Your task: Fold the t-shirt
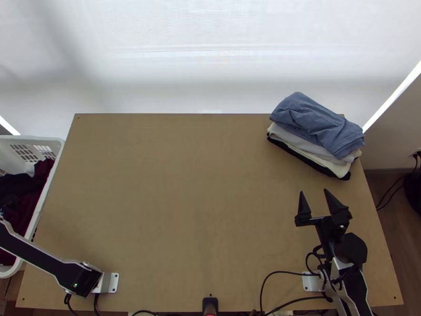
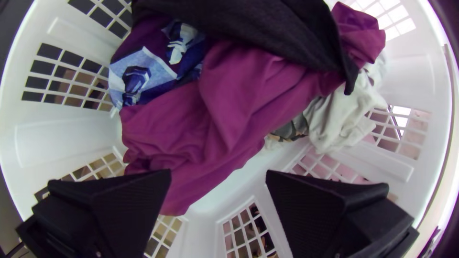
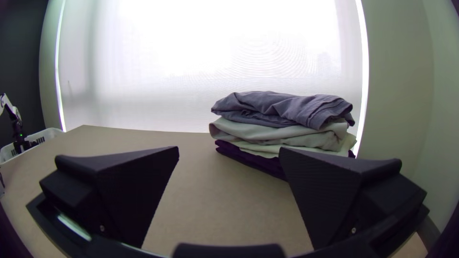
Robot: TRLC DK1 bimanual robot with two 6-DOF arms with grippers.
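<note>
Top view: left gripper [image 1: 7,202] cut off; right gripper [image 1: 313,191] spread wide, empty. Left wrist view: beyond wide-parted, empty fingers, a purple garment [image 2: 229,100], perhaps the t-shirt, bunches in the basket [image 2: 43,136], partly under black cloth [image 2: 287,33]. Right wrist view: one finger hides some folded clothes [image 3: 282,112].

Surface [image 1: 184,184]: wooden, plain light brown, four-cornered, small dark dots near the corners. Window blind [image 1: 210,63]: white, finely ribbed, beyond the surface's far edge; backlit, brightest in the right wrist view's middle, soft grey shadow bands lower down and toward the left. Strips of light [image 1: 392,100]: narrow, bright, one at either side of the blind. Side wall [image 3: 397,86]: pale, at right. Further wall [image 3: 21,62]: dark, at left. Floor [image 1: 387,226]: brown, wood-look, beyond the surface's right edge; grey skirting [image 1: 392,171] along the wall's foot.
</note>
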